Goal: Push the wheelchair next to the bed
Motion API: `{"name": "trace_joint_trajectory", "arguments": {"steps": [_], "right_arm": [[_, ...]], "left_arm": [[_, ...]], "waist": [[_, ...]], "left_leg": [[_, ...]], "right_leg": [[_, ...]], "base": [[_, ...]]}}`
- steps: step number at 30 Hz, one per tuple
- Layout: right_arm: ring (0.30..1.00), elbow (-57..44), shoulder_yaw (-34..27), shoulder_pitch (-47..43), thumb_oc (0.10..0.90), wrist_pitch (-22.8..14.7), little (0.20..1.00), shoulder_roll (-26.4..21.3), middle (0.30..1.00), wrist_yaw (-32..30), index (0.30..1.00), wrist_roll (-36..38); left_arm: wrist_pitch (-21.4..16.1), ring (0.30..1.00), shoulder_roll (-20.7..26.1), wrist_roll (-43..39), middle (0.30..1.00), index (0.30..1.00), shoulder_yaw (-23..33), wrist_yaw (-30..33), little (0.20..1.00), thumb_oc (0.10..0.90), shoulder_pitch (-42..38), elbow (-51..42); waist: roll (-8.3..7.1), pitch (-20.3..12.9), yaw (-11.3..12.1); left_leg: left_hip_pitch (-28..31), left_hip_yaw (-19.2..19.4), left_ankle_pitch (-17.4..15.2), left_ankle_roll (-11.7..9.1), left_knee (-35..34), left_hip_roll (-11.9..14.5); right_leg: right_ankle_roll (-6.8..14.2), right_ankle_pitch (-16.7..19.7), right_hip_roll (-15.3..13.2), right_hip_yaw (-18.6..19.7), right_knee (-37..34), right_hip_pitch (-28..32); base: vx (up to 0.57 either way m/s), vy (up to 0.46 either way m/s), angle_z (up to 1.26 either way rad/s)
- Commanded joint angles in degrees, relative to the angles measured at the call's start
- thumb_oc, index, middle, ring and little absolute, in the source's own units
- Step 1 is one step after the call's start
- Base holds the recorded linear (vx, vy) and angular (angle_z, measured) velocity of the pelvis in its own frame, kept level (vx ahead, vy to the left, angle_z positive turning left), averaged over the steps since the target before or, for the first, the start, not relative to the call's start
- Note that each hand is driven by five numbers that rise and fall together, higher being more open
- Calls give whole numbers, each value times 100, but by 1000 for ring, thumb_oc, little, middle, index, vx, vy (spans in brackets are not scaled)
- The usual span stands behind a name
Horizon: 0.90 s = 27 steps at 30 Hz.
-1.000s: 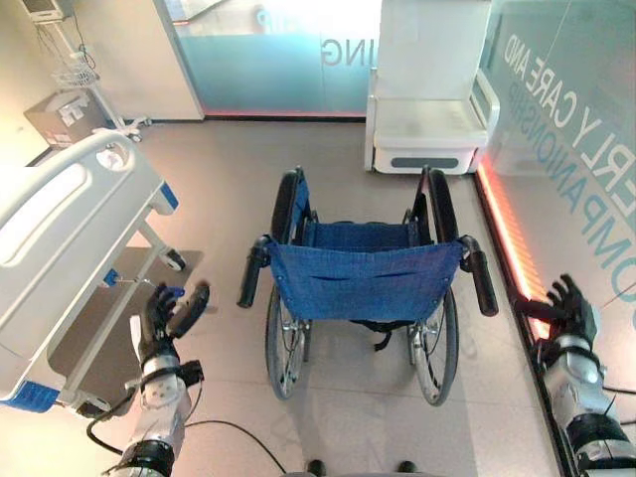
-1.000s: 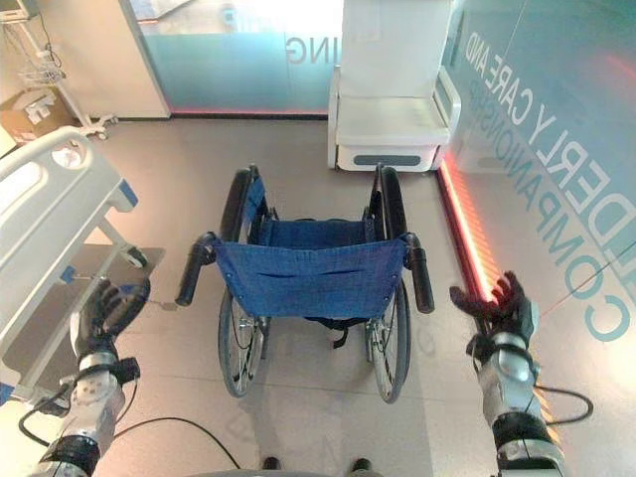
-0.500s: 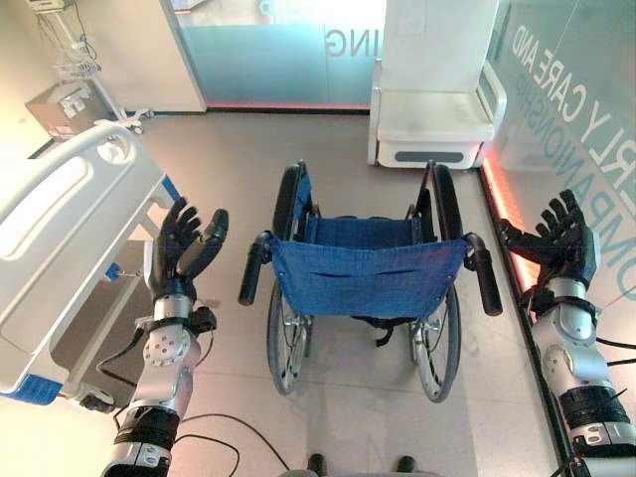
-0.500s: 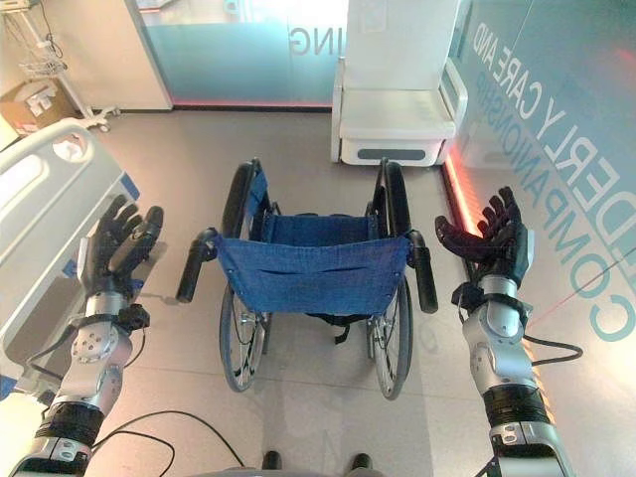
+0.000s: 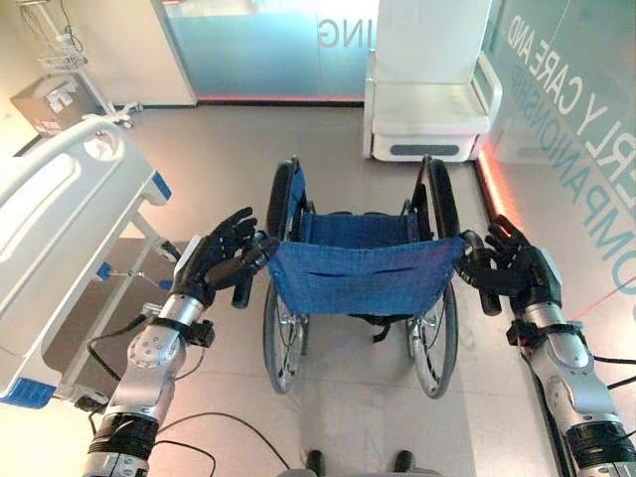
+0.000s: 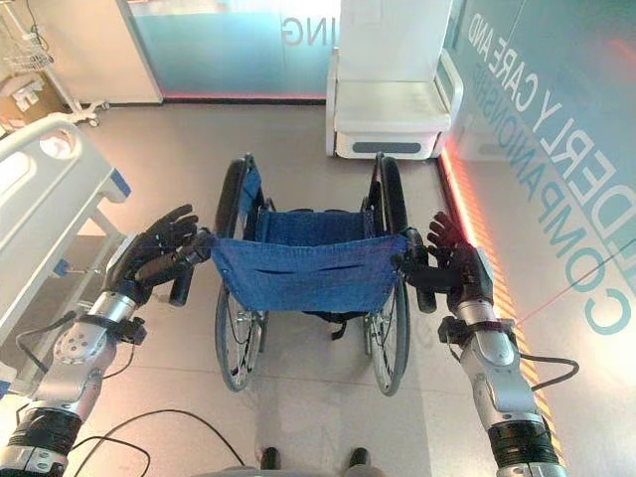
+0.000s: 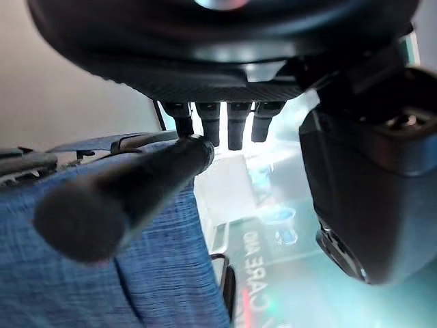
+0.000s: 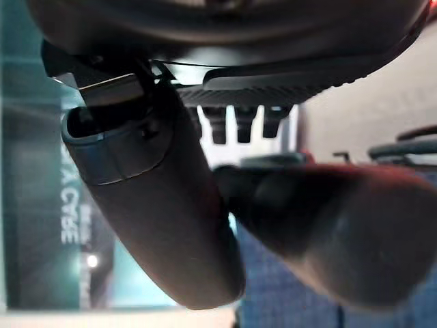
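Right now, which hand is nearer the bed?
Left. The left hand is at the wheelchair's bed-side handle; the right hand is at the far handle from the bed.

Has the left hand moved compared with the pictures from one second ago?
Yes. The left hand has risen from beside the bed and moved toward the wheelchair's left push handle.

Two silver-grey segmented arms with black bands near the elbows and black wrist collars. Left hand (image 5: pixel 214 260) and right hand (image 5: pixel 517 270): dark, with ribbed fingers, the backs carrying a pale grey plate. Thumb housing glossy black in the wrist views.
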Motion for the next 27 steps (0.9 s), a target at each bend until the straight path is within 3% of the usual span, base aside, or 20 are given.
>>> {"name": "trace_joint_trajectory", "arguments": {"steps": [1, 6, 7, 14, 20, 27], "right_arm": [[900, -428, 24, -264, 800, -103, 900, -331, 900, 123, 900, -290], [900, -348, 141, -277, 800, 270, 900, -539, 900, 14, 900, -758], [900, -319, 192, -331, 800, 394, 900, -633, 900, -3, 900, -922], [900, -302, 424, -606, 800, 742, 900, -917, 900, -253, 900, -1390], [900, -311, 592, -743, 800, 1140, 900, -1023, 900, -363, 900, -1965], [900, -275, 721, -819, 800, 1567, 900, -1070, 900, -254, 900, -2491]], "left_arm": [[-4, 900, 443, 328, 900, 900, 53, -39, 900, 800, -133, -52], [283, 900, 752, 1104, 900, 900, -24, 405, 900, 800, -186, 155], [522, 900, 853, 1259, 900, 900, -36, 391, 900, 800, -227, 187], [1179, 900, 1219, 2012, 900, 900, -254, 749, 900, 800, -483, 424], [1613, 900, 1353, 3375, 900, 900, -397, 1874, 900, 800, -623, 469], [2042, 900, 1470, 4382, 900, 900, -640, 1777, 900, 800, -736, 321]], "waist": [[-114, -190, -47], [-110, -151, -49], [-107, -129, -44], [-102, -60, -27], [-160, -36, 17], [-208, 40, 51]], "left_leg": [[64, 381, -363, 91, 43, -101], [49, 406, -349, 96, 69, -107], [38, 410, -348, 103, 80, -109], [-9, 418, -338, 113, 127, -116], [-51, 375, -351, 139, 160, -136], [-138, 352, -377, 158, 232, -138]], "right_leg": [[55, -278, 2, 220, 299, -15], [79, -267, 0, 228, 344, -54], [79, -268, 5, 232, 356, -63], [79, -268, 18, 258, 399, -101], [63, -298, 43, 283, 436, -123], [58, -297, 57, 321, 484, -188]], "base": [[0, 0, 0], [-6, -2, -1], [-27, -8, -6], [-19, -6, -4], [0, -5, 0], [-6, -8, 0]]}}
